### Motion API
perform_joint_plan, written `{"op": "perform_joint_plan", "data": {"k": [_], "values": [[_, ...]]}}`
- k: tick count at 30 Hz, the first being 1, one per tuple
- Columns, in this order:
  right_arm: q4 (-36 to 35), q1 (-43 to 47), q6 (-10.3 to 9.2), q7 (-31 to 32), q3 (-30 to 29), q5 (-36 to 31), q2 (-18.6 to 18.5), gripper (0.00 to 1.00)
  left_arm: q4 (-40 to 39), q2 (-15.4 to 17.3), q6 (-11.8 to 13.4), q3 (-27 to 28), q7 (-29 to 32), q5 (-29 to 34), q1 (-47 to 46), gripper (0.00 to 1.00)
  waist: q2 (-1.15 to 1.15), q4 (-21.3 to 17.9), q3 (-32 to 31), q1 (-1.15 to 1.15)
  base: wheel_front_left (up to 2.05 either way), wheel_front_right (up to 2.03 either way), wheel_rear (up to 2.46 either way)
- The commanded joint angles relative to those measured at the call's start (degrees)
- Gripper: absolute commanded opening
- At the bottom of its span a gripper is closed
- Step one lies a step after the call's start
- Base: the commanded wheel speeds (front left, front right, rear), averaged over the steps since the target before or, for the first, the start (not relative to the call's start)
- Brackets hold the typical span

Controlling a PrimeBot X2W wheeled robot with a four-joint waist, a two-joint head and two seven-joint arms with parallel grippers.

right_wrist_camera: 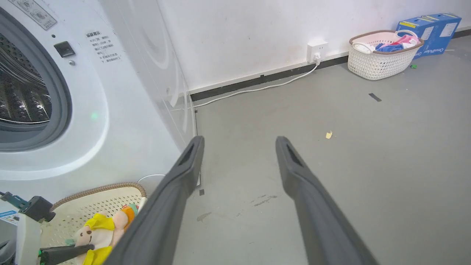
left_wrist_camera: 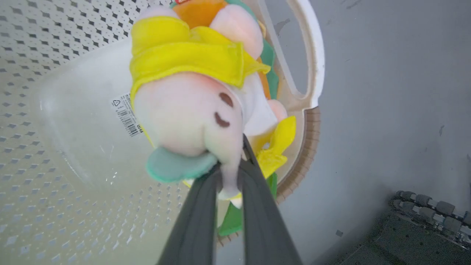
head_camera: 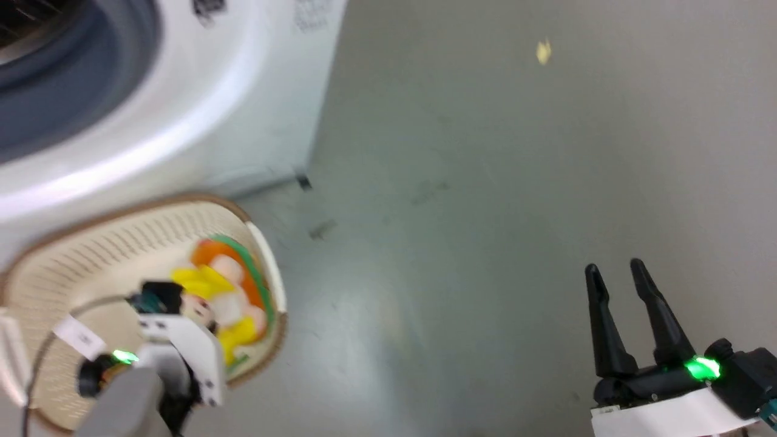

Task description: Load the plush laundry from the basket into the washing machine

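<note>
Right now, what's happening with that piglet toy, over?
Left gripper shut on plush piglet, inside basket. Right gripper open, empty, above floor. Washing machine open, nothing blocking it.

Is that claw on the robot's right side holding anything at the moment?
No, the right gripper stands open, and only grey floor shows in the gap between its tips.

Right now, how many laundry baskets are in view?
2. One basket stands in front of the washing machine, with the plush toy in it. The second basket sits farther off by the wall, beside blue boxes, holding clothes. More may lie out of frame.
</note>
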Motion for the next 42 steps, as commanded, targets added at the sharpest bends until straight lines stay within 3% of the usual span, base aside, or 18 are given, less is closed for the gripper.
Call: {"op": "perform_joint_plan", "data": {"k": [1, 11, 16, 22, 25, 32, 37, 42], "values": [[0.5, 0.8, 0.03, -0.3, -0.7, -1.1, 0.0, 1.00, -0.9, -0.6, -0.2, -0.8, -1.3, -0.9, 1.4, 0.00, 0.00, 6.1, -8.9, 0.01, 0.00, 0.00, 0.00], [3.1, 5.8, 0.03, -0.3, -4.1, -6.2, 0.0, 1.00, -6.4, -3.1, -0.3, -5.4, -11.5, -5.7, 10.8, 0.00, 0.00, 15.0, -22.6, 0.01, 0.00, 0.00, 0.00], [3.6, 8.5, 0.03, -0.3, -4.7, -7.2, 0.0, 1.00, -9.0, -4.0, -0.2, -5.1, -15.8, -7.2, 15.6, 0.00, 0.00, 18.1, -27.0, 0.01, 0.00, 0.00, 0.00], [3.5, 11.0, 0.03, -0.3, -5.5, -7.6, 0.0, 1.00, -15.4, -4.9, 2.2, -3.3, -18.6, -7.3, 21.3, 0.00, 0.00, 20.8, -30.3, 0.01, 0.00, 0.00, 0.00], [3.2, 11.3, 0.03, -0.3, -5.7, -7.7, 0.0, 1.00, -18.9, -4.9, 3.4, -1.9, -18.9, -7.0, 22.8, 0.00, 0.00, 21.6, -30.7, 0.01, 0.00, 0.00, 0.00], [2.5, 11.6, 0.03, -0.3, -5.4, -8.0, 0.0, 1.00, -37.7, -5.1, 6.9, 7.3, -19.1, -1.2, 27.6, 0.00, 0.00, 22.6, -30.1, 0.01, 0.00, 0.00, 0.00], [1.9, 10.5, 0.03, -0.3, -4.3, -8.0, 0.0, 1.00, -48.4, -6.3, 6.9, 14.0, -19.1, 3.0, 28.0, 0.00, 0.00, 21.2, -26.5, 0.01, 0.00, 0.00, 0.00], [1.0, 8.0, 0.03, -0.3, -3.1, -7.8, 0.0, 1.00, -51.4, -5.4, 5.7, 18.7, -19.1, 5.1, 23.4, 0.00, 0.00, 18.7, -20.1, 0.01, 0.00, 0.00, 0.00]]}}
